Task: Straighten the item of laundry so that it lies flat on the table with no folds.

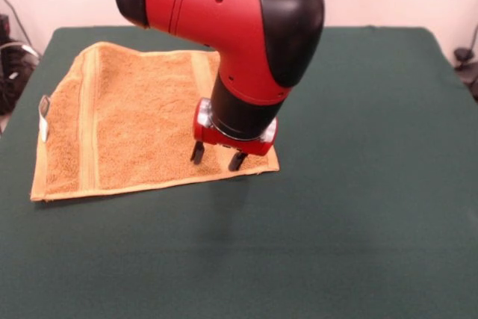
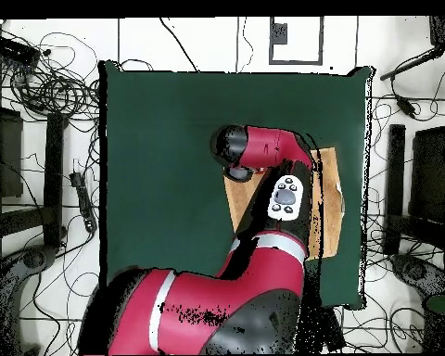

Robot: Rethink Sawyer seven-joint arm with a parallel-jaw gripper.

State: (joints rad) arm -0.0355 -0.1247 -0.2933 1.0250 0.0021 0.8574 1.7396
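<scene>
Looking across the table [image 1: 358,207] from the front, I saw the red and black arm [image 1: 224,13] come down from above and end in the gripper [image 1: 217,156], whose two dark fingers [image 1: 197,152] stood apart with nothing between them, so it was released. The fingertips hung at the towel [image 1: 142,121], over its corner nearest the camera on the picture's right; whether they touched the cloth I could not tell. From the gripper the orange-yellow towel spread away toward the picture's left and toward the far side of the table. It lay mostly flat, with one woven border band running near its left edge and another partly hidden behind the arm. A small white tag [image 1: 43,113] stuck out from the edge farthest from the gripper. The far left corner looked slightly lifted or rumpled. The green top beyond the gripper, to the picture's right and toward the camera, was bare cloth.

From overhead, the arm [image 2: 263,153] covered most of the towel [image 2: 326,199], and the gripper itself was hidden beneath the arm's wrist. Only strips of towel showed around the arm, toward the table's [image 2: 161,167] right edge in that picture. Cables [image 2: 50,93] lay tangled on the floor beside the table.
</scene>
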